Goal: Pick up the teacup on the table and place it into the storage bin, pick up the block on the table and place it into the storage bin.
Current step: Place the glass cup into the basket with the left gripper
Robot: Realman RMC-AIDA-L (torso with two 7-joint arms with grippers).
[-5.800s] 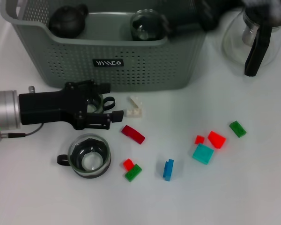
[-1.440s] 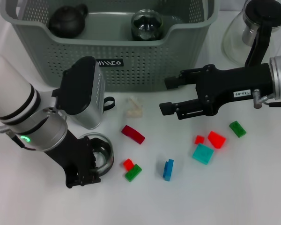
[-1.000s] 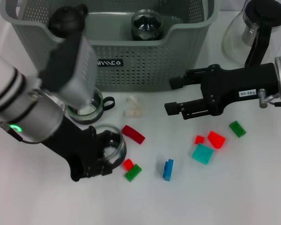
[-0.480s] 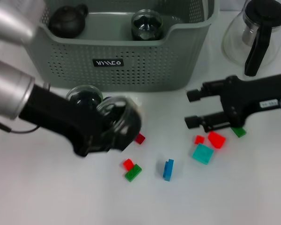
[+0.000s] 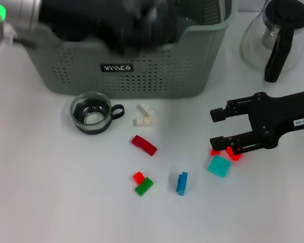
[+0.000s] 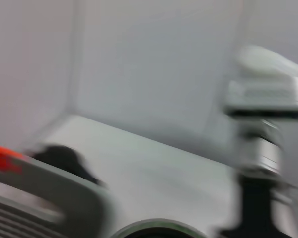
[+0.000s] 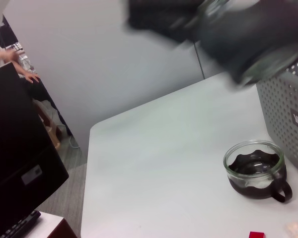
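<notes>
Nearest on the white table (image 5: pixel 50 202): a blue block (image 5: pixel 182 183) standing on edge. Just to its left, a green block (image 5: pixel 144 187) touching a small red block (image 5: pixel 138 176). To the right of the blue one, a teal block (image 5: pixel 219 166) lying flat.

A little farther back, coming in from the right edge: the right gripper (image 5: pixel 213 127), black, jaws spread wide and pointing left. Nothing but bare table visible in the gap. Just past the nearer finger (image 5: pixel 228 140) and partly hidden under it, two red blocks (image 5: pixel 234 152), outside the gap rather than in it. Contact with that finger not clear.

Toward the middle, a curved dark-red block (image 5: pixel 144 145), then a white block (image 5: pixel 146 116) behind it. Left of the white block, a glass teacup (image 5: pixel 93 112) with a dark base, upright on the table, handle turned toward the white block. Well apart from the right gripper's jaws, and close to the front wall of the storage bin (image 5: pixel 157 71). Same teacup (image 7: pixel 256 168) plain in the right wrist view, standing beside the perforated wall.

Behind the teacup, the grey-green bin with its small black label (image 5: pixel 117 67).

Over the bin's front middle part, the left gripper (image 5: pixel 131 20), only a dark blur. Open or shut: nearly shut.

Farthest right, beside the bin, a glass coffee pot (image 5: pixel 278 35) with a black handle.
</notes>
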